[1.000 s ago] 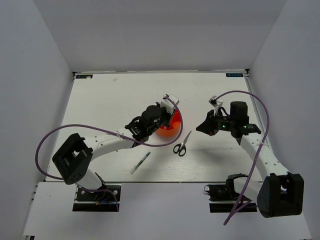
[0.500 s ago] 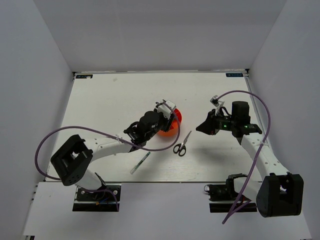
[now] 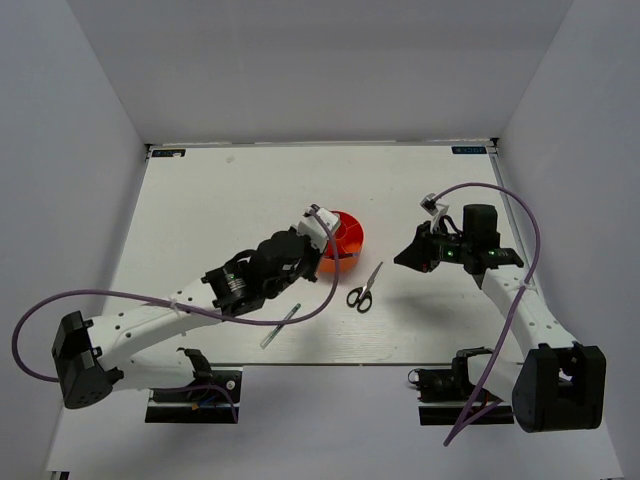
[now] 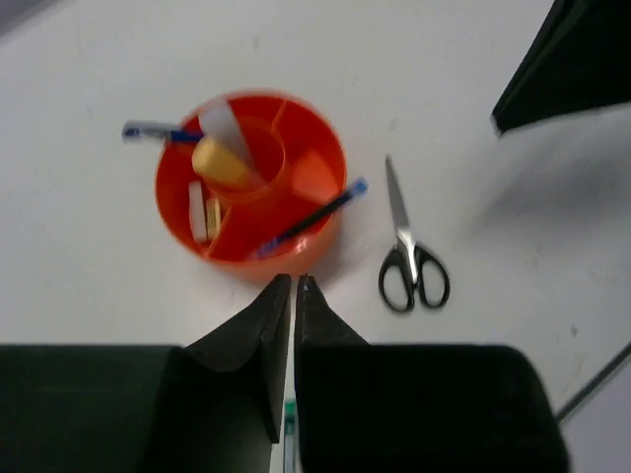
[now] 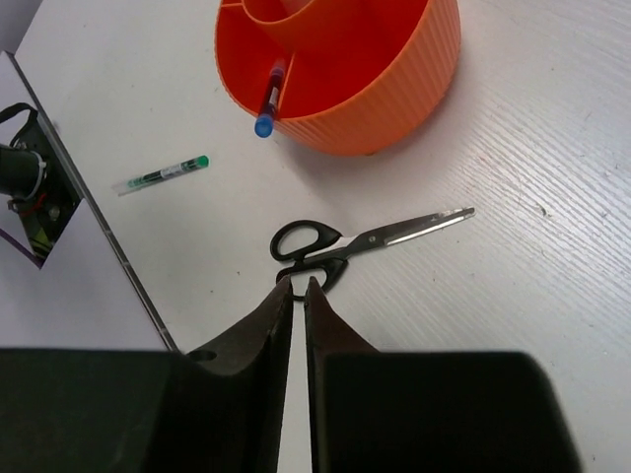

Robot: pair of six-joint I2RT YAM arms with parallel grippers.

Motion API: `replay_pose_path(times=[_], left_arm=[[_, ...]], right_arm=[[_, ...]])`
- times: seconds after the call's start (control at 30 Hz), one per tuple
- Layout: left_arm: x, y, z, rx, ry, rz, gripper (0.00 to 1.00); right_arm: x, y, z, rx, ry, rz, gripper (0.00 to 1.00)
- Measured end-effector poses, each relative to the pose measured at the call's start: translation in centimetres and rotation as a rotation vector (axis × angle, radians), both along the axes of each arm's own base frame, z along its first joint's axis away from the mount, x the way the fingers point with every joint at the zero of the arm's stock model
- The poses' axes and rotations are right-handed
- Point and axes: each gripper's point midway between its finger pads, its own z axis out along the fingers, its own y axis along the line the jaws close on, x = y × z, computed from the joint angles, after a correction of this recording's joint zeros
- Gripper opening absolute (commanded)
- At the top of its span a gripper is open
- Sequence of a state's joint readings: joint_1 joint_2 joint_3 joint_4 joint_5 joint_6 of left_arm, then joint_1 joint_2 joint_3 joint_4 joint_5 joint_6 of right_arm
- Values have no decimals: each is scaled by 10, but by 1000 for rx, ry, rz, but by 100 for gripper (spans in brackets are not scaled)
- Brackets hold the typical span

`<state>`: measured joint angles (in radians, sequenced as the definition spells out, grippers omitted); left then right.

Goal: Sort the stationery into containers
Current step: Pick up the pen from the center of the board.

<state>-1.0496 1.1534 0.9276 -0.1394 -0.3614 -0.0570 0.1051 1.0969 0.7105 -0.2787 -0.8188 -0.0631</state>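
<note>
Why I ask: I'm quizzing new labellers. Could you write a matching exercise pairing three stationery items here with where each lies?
Items:
1. scissors
2. green-tipped pen
3. blue-capped pen

Places:
A. flat on the table, close to its near edge
B. inside the tub, its cap poking over the rim
C. flat on the table, just right of the tub in the top view

Pairs: 1-C, 2-A, 3-B

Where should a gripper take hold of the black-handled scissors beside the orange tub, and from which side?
Probably from straight above, pinching the scissors across the narrow neck where closed blades meet the black handles. They lie flat on the table, so nothing can slip under from the side, and the loops are wider. The right gripper is nearest.
</note>
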Motion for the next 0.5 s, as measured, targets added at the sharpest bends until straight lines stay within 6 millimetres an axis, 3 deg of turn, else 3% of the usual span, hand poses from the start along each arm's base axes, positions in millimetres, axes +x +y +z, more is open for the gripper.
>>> replay_pose_path(times=[0.07, 0.13, 0.27, 0.3, 0.4, 0.5], left_arm=[[-8, 13, -24, 98, 85, 12, 70], [-17, 26, -60, 219, 185, 22, 78], [-33, 53, -131, 448, 377, 34, 64], [-35, 59, -143, 480, 416, 41, 53], [-34, 74, -170, 531, 519, 73, 44], [-30, 83, -186, 539, 591, 105, 44]], right_arm=[[1, -1, -3, -10, 26, -11, 32], [4, -3, -6, -25, 50, -22, 45], [7, -5, -9, -43, 72, -36, 45], [7, -6, -10, -46, 77, -39, 45], [7, -7, -12, -55, 83, -47, 45], [7, -8, -13, -60, 87, -52, 45]])
